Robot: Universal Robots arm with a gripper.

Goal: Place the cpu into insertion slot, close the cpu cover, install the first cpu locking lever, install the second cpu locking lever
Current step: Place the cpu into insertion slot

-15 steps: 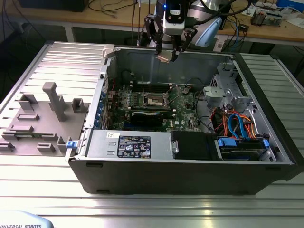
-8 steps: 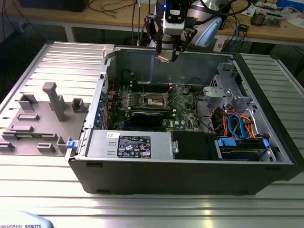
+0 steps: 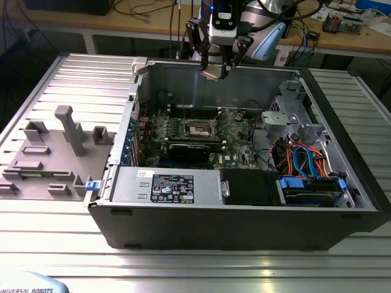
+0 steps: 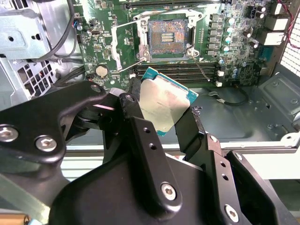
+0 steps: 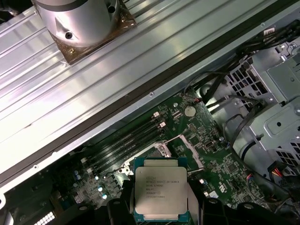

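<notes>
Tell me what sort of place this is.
Probably a robotics lab: an open computer case on a ribbed metal table, a cable-strewn wooden bench behind, and the tool gripping the cpu.

The exterior view looks down from afar into the open black computer case (image 3: pixel 214 226). Both my wrist views face its green circuit board (image 4: pixel 93 47) (image 5: pixel 225 168) closely, sharing the square silver-grey cpu (image 4: pixel 164 103) (image 5: pixel 161 187).

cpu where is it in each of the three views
Exterior view: cpu in the gripper, above the case.
Second wrist view: cpu tilted between the fingers, slot beyond it.
First wrist view: cpu face-on, overlapping the slot.
Shared landmark: the slot.
</notes>
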